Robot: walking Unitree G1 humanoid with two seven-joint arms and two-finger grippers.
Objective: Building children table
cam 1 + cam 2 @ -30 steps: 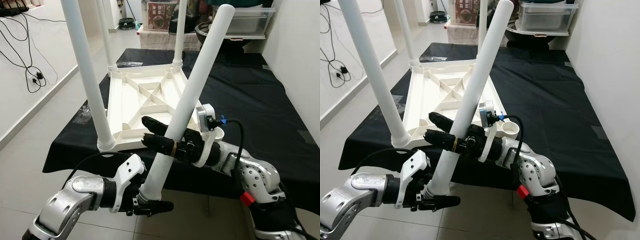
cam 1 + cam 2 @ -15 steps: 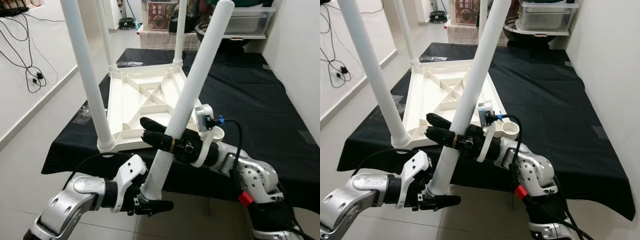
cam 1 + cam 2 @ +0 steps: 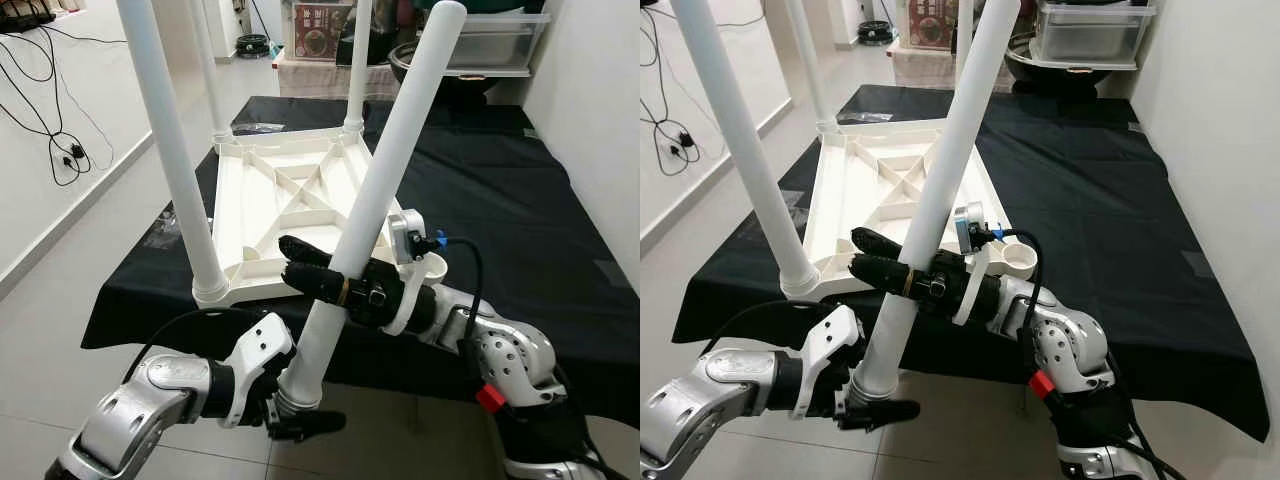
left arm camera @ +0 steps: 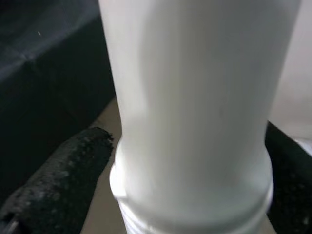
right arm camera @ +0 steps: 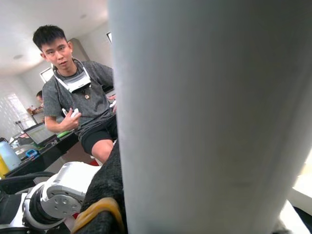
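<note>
A white tabletop (image 3: 290, 195) lies upside down on the black-covered table (image 3: 520, 210). Three white legs, such as the near left leg (image 3: 170, 160), stand upright in its corners. The near right corner socket (image 3: 432, 268) holds no leg. A fourth loose leg (image 3: 390, 160) leans up to the right over the table's front edge. My right gripper (image 3: 288, 258) is shut around its middle. Below the edge, my left gripper (image 3: 305, 410) is opening around its threaded lower end. The left wrist view has the leg (image 4: 195, 107) between black fingers (image 4: 58, 180).
Black cables (image 3: 60, 150) hang against the left wall. Bins and a clear container (image 3: 490, 45) stand behind the table. A white wall closes the right side. A seated person (image 5: 78, 92) appears in the right wrist view.
My left gripper has sunk slightly at the leg's lower end. The leg's tilt and my right gripper's hold look almost the same.
</note>
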